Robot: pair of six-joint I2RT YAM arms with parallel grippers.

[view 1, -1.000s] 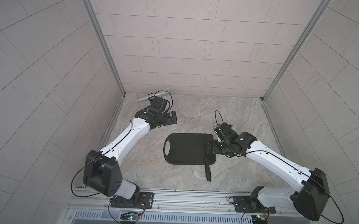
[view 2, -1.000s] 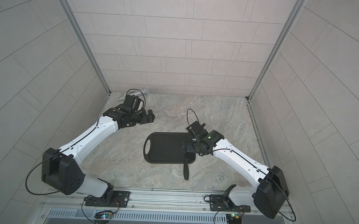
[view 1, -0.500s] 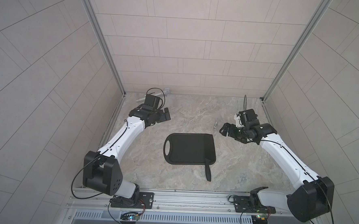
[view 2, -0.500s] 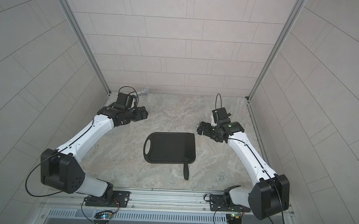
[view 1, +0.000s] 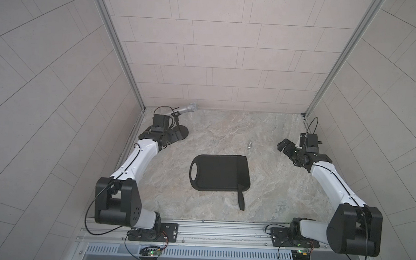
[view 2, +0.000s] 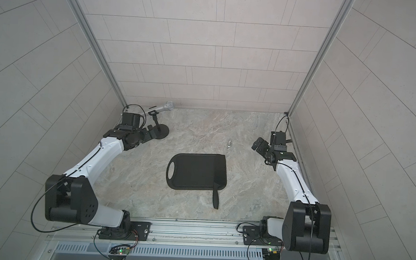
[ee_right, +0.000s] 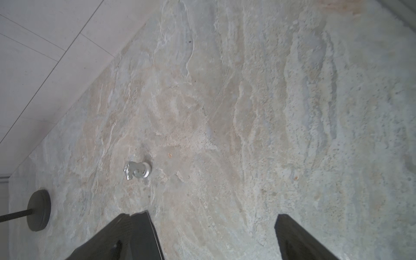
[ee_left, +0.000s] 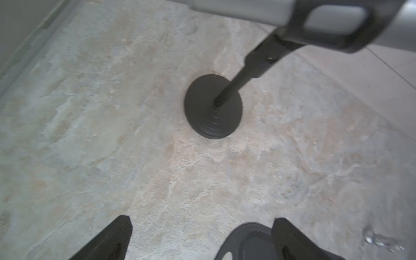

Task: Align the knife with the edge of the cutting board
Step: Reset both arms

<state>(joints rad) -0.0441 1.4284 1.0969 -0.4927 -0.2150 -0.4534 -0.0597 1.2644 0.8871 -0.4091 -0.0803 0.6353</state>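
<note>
- both grippers stand wide open and empty: left gripper point(view 1: 173, 136) at centre left of a top view, right gripper point(view 1: 284, 146) at centre right.
- cutting board point(view 1: 214, 172) lies flat at mid frame.
- knife point(view 1: 240, 183) lies along the board's right edge, its handle overhanging toward the bottom of the frame.

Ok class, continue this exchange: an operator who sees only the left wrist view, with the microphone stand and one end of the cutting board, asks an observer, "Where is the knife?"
Observer: The knife lies along the short edge of the cutting board, opposite its handle hole.
Operator: Wholly on it?
Observer: No, the handle overhangs toward the robot's base.
Operator: Is it held?
Observer: No; the right arm is off to the side, jaws open.
</note>
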